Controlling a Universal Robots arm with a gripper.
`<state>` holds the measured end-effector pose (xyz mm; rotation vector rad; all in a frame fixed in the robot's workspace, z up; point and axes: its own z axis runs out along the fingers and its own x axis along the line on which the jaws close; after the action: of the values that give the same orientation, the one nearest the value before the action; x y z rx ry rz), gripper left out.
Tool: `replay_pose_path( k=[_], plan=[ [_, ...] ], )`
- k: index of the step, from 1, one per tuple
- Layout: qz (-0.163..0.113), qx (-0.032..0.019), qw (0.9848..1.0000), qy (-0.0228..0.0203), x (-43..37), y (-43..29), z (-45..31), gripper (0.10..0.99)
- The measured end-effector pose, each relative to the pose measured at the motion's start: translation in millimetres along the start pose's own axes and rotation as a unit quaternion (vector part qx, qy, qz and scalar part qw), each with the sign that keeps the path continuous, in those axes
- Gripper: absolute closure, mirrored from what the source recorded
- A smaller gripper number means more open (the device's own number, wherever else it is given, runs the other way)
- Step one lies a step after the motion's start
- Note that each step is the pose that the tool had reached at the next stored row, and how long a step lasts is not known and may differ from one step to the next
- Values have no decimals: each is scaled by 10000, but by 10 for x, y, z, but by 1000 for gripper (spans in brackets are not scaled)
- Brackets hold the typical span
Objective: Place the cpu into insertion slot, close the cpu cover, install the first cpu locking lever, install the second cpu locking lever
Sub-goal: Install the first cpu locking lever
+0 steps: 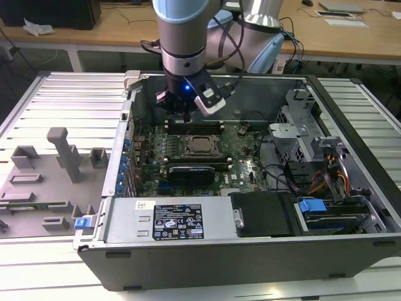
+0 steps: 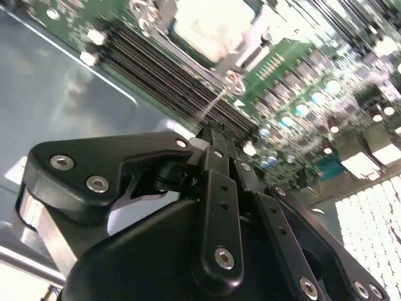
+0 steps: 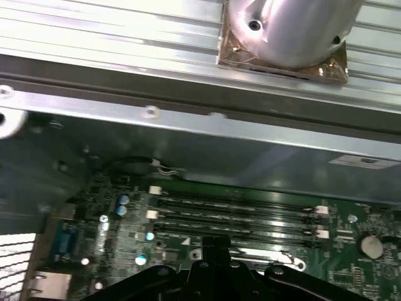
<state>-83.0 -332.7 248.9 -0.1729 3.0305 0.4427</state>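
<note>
The gripper (image 1: 186,118) hangs inside the open computer case (image 1: 207,266), low over the motherboard (image 1: 247,166). It stands above the memory slots (image 1: 194,126), just beside the insertion slot (image 1: 202,155). In the second wrist view its fingers (image 2: 216,188) are drawn together at the tip. A thin locking lever (image 2: 216,101) runs from that tip towards the slot; whether the fingers pinch it cannot be told. The cpu (image 1: 200,145) sits in the slot, pale top upward (image 2: 210,25). The cpu cover (image 2: 257,36) appears to lie flat around it.
</note>
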Motion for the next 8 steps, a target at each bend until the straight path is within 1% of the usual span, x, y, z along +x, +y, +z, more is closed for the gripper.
replay_pose_path(
  k=[1, 3, 8],
  plan=[
    [2, 0, 10000, -1, -41, -6, 4, 980],
    [3, 0, 10000, 0, -76, -11, 6, 980],
    [4, 0, 10000, -1, -77, -10, 7, 980]
  ],
)
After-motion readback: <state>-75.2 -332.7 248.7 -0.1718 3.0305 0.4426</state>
